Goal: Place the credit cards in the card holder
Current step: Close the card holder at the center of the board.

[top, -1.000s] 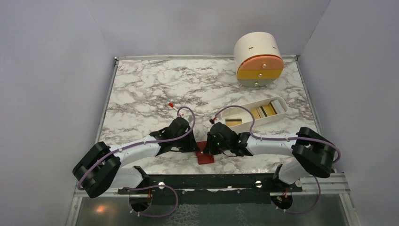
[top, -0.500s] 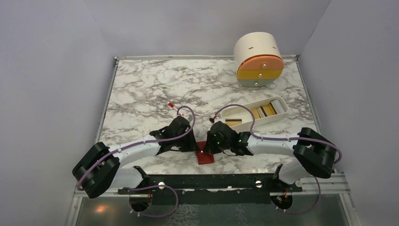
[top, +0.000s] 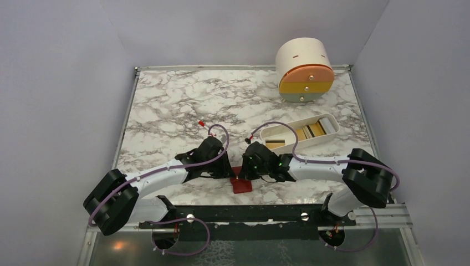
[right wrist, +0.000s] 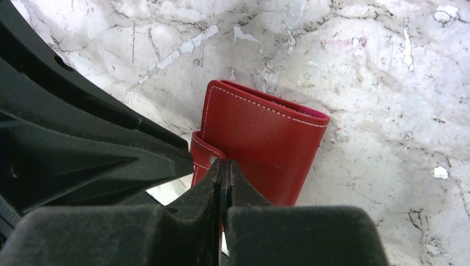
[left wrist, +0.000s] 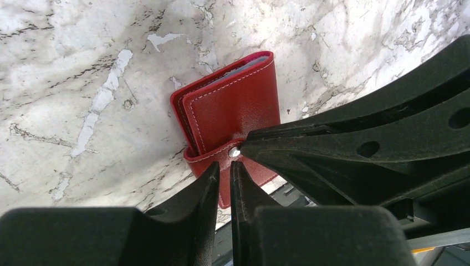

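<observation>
The red card holder (top: 241, 183) lies folded on the marble near the front edge. It also shows in the left wrist view (left wrist: 233, 108) and the right wrist view (right wrist: 266, 144). Its strap with the snap stud (left wrist: 234, 151) points towards the arms. My left gripper (left wrist: 224, 167) is almost shut, with only a slit between its fingers, and its tips are just over the strap. My right gripper (right wrist: 223, 162) is shut tight, with its tips at the stud. The two grippers meet tip to tip over the holder (top: 237, 170). The credit cards (top: 310, 130) lie in the white tray. A bluish edge (left wrist: 246, 65) shows inside the holder.
The white oblong tray (top: 327, 119) lies to the right of centre, behind my right arm. The round cream drawer unit (top: 305, 69) stands at the back right. The table's front edge and a black rail (top: 249, 213) are just in front of the holder.
Both arms have shifted very slightly. The grippers stay at the holder's strap and the holder has not moved.
</observation>
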Action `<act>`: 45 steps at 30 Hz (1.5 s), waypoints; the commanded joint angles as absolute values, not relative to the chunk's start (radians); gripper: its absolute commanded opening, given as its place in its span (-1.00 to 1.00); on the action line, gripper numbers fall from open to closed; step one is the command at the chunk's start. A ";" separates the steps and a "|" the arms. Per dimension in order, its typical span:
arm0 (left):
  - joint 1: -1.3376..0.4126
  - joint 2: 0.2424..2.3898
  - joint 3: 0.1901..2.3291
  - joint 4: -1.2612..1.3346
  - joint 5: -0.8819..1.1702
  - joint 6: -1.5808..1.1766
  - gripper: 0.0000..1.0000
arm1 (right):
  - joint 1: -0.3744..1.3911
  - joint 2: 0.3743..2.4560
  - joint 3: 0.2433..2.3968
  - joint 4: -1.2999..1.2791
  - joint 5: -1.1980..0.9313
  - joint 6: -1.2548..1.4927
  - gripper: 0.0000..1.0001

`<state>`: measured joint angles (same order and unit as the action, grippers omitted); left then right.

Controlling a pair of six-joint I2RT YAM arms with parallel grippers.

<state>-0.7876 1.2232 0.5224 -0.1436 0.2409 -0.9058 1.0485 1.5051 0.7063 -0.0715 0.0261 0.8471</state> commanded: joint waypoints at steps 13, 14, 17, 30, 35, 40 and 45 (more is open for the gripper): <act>-0.790 1.239 0.525 -0.102 0.291 -0.910 -0.70 | 1.054 1.495 0.758 -0.131 0.026 0.861 -0.99; -0.789 1.240 0.525 -0.101 0.291 -0.910 -0.70 | 1.054 1.493 0.758 -0.136 0.029 0.862 -0.98; -0.790 1.245 0.525 -0.097 0.292 -0.911 -0.71 | 1.053 1.488 0.746 -0.138 0.032 0.865 -0.99; -0.790 1.264 0.510 -0.065 0.308 -0.917 -0.72 | 1.054 1.494 0.707 -0.113 0.029 0.880 -0.99; -0.791 1.280 0.502 -0.042 0.321 -0.917 -0.73 | 1.054 1.503 0.704 -0.114 0.031 0.878 -0.99; -0.792 1.288 0.495 -0.035 0.325 -0.913 -0.73 | 1.054 1.514 0.702 -0.104 0.027 0.879 -0.98; -0.791 1.298 0.489 -0.030 0.318 -0.906 -0.74 | 1.054 1.529 0.706 -0.093 0.024 0.879 -0.99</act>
<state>-0.7876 1.2861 0.5072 -0.0570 0.3023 -0.9108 1.0485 1.5070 0.7147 -0.1112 0.0238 0.8707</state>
